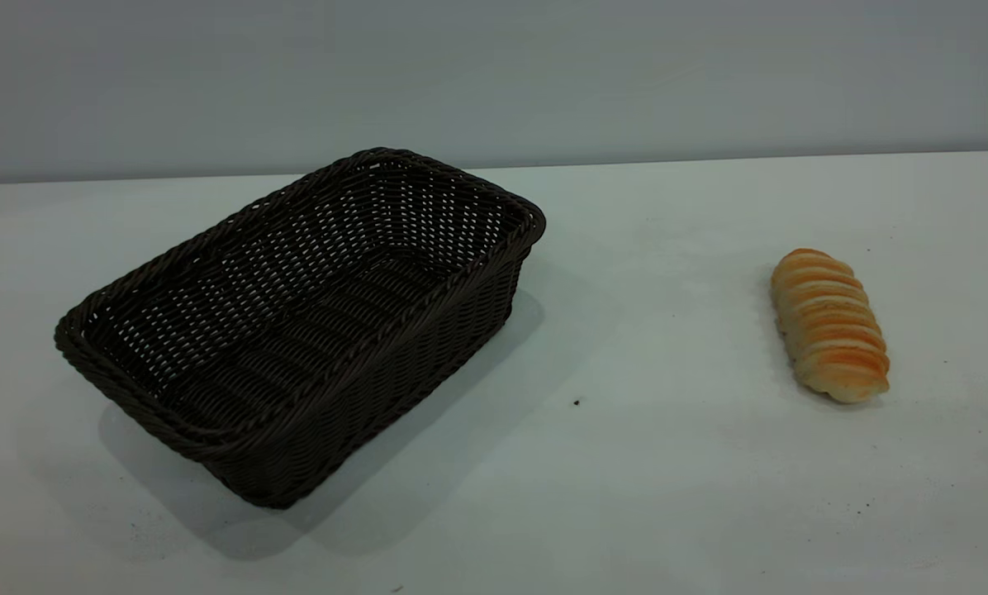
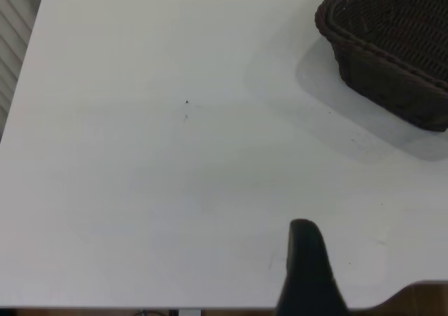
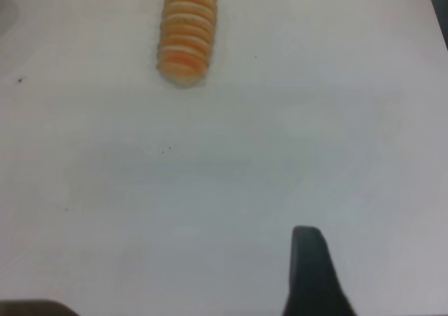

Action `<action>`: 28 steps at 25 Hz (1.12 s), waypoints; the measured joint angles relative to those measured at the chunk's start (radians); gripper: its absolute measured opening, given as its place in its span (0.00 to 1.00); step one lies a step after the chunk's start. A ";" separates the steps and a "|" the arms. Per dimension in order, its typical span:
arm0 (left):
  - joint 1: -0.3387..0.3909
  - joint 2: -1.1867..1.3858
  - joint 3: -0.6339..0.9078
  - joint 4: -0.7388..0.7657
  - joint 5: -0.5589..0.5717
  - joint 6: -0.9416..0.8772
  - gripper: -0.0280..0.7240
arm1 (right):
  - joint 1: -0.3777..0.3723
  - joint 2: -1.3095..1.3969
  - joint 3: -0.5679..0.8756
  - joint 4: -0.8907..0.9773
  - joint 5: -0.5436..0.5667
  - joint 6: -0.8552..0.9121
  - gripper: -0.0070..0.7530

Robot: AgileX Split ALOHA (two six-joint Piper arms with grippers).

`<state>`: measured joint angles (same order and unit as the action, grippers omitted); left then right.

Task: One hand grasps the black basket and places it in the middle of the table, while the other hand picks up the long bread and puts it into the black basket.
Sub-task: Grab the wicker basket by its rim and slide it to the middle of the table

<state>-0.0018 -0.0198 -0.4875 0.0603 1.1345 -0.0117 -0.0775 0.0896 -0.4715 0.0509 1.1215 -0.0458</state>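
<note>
The black basket [image 1: 296, 322] stands empty on the left half of the white table [image 1: 626, 463], turned at an angle. One corner of it shows in the left wrist view [image 2: 392, 50]. The long bread [image 1: 828, 324] lies on the table at the right, ridged orange top up. It also shows in the right wrist view [image 3: 186, 30]. Neither arm appears in the exterior view. A black part of my left gripper [image 2: 304, 260] hangs over bare table, well away from the basket. A black part of my right gripper [image 3: 311, 267] hangs over bare table, well away from the bread.
A grey wall runs behind the table's far edge [image 1: 709, 159]. A few small dark specks [image 1: 577, 402] dot the tabletop between basket and bread. The table's edge shows in the left wrist view [image 2: 21, 85].
</note>
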 joint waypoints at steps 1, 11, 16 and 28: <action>0.000 0.000 0.000 0.000 -0.001 0.001 0.79 | 0.000 0.000 0.000 0.005 0.000 0.000 0.60; 0.000 0.162 -0.053 -0.107 -0.131 -0.009 0.79 | 0.000 0.165 -0.085 0.180 -0.078 -0.127 0.59; 0.000 0.509 -0.106 -0.118 -0.205 0.031 0.79 | 0.000 0.404 -0.125 0.308 -0.145 -0.259 0.59; 0.000 1.297 -0.277 -0.397 -0.445 -0.103 0.79 | 0.000 0.618 -0.139 0.360 -0.187 -0.356 0.59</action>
<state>-0.0018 1.2775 -0.7646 -0.3365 0.6892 -0.1147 -0.0775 0.7073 -0.6102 0.4108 0.9346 -0.4014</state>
